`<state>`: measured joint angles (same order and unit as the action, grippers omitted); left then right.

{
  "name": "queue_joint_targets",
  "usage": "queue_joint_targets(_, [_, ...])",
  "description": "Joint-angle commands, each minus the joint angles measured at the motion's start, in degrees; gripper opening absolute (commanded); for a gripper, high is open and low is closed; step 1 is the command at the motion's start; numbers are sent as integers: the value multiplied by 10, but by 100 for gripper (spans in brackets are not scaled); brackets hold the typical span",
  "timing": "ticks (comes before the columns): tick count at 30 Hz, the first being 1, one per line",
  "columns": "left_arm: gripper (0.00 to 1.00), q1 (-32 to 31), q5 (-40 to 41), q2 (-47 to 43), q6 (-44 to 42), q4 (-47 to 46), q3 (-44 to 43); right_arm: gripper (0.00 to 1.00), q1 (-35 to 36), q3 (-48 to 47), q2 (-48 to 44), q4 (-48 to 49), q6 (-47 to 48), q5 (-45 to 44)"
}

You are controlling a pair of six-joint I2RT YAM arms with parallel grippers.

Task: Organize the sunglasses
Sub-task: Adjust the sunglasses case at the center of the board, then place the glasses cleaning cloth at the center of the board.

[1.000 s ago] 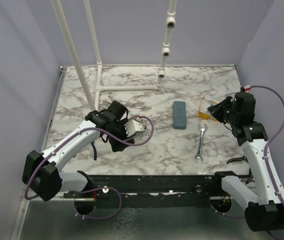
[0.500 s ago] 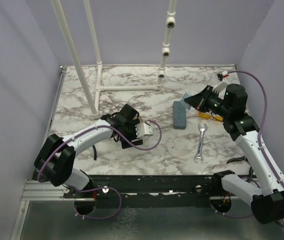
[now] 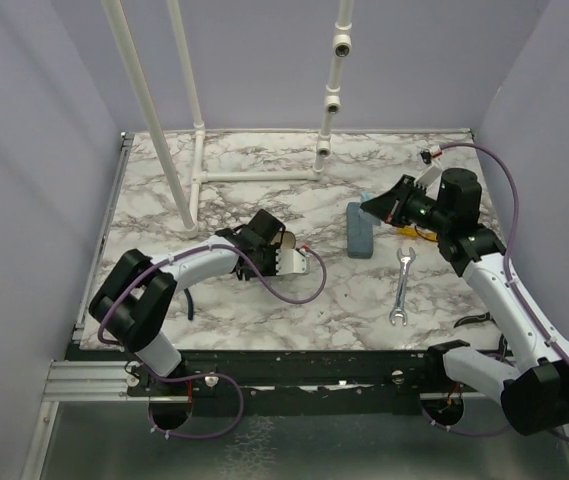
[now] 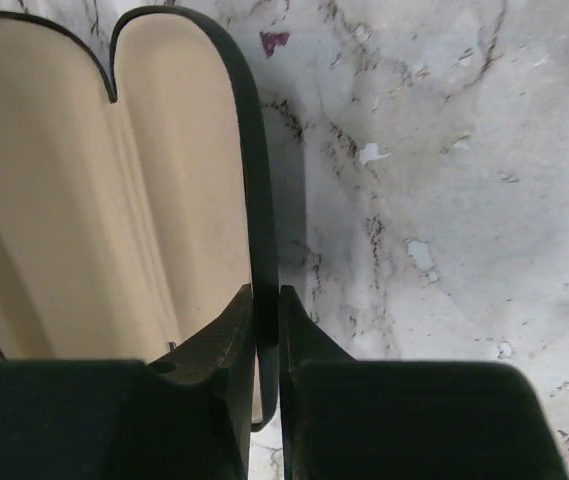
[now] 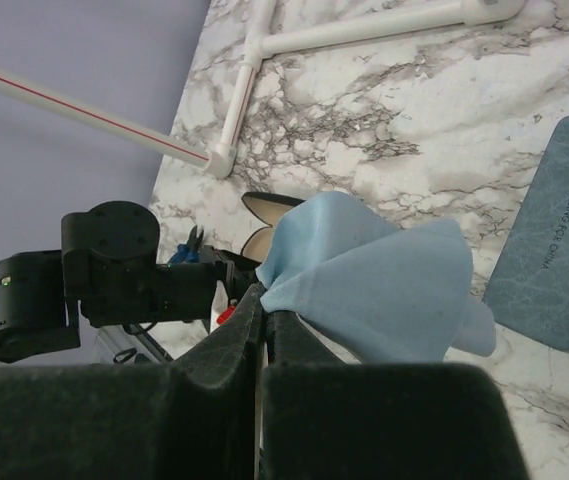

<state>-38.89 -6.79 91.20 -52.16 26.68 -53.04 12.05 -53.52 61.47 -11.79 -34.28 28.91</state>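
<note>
Yellow-orange plastic shows only as a sliver: the yellow-orange sunglasses (image 3: 419, 233) lie on the marble bench (image 3: 264, 190) at the right, near the blue-grey case (image 3: 360, 231) and largely hidden under the right arm's wrist, with a wrench (image 3: 401, 285) on the near side of them. The right pincer (image 5: 264, 300) is pressed together on a corner of a light blue cloth (image 5: 364, 285), which hangs raised over the far end of the blue-grey case. The sunglasses sit behind and below those fingertips, not touching them. They are well apart from the left pincer (image 4: 266, 297), which is clamped on the thin rim of the open black case (image 4: 164, 200) with its beige lining. The main risk, as I judge it, is the right wrist: if it drops or swings back, it could sweep the glasses along the bench or press on the frame. The cloth, held by so little, may slip free or land outside the open case. The narrow grip on the rim could also tip that case or let it skid.
</note>
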Motion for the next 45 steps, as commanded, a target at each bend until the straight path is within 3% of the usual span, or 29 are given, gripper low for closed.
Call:
queue_joint_targets(1, [11, 14, 33, 21, -58, -14, -28, 1, 6, 14, 11, 24, 15, 31])
queue_joint_targets(12, [11, 60, 12, 81, -92, -14, -75, 1, 31, 37, 24, 40, 5, 33])
queue_joint_targets(14, [19, 62, -1, 76, -101, -5, -73, 1, 37, 41, 23, 42, 1, 29])
queue_joint_targets(19, [48, 63, -38, 38, -115, 27, -69, 1, 52, 51, 23, 54, -26, 19])
queue_joint_targets(23, [57, 63, -52, -2, -118, 80, -84, 1, 73, 56, 23, 61, -56, 13])
queue_joint_targets(30, [61, 86, -62, -97, -132, 228, -116, 1, 201, 39, 60, 1, -9, -70])
queue_joint_targets(39, [61, 131, -106, -181, -68, 287, -111, 1, 391, -29, 254, -78, 133, -156])
queue_joint_targets(41, [61, 131, -112, -197, -57, 291, -95, 10, 408, -43, 293, -109, 147, -146])
queue_joint_targets(43, [61, 131, -118, -214, -61, 300, -77, 34, 419, -42, 310, -130, 149, -134])
queue_joint_targets(45, [62, 131, -124, -235, -75, 305, -54, 50, 422, -28, 305, -133, 145, -117])
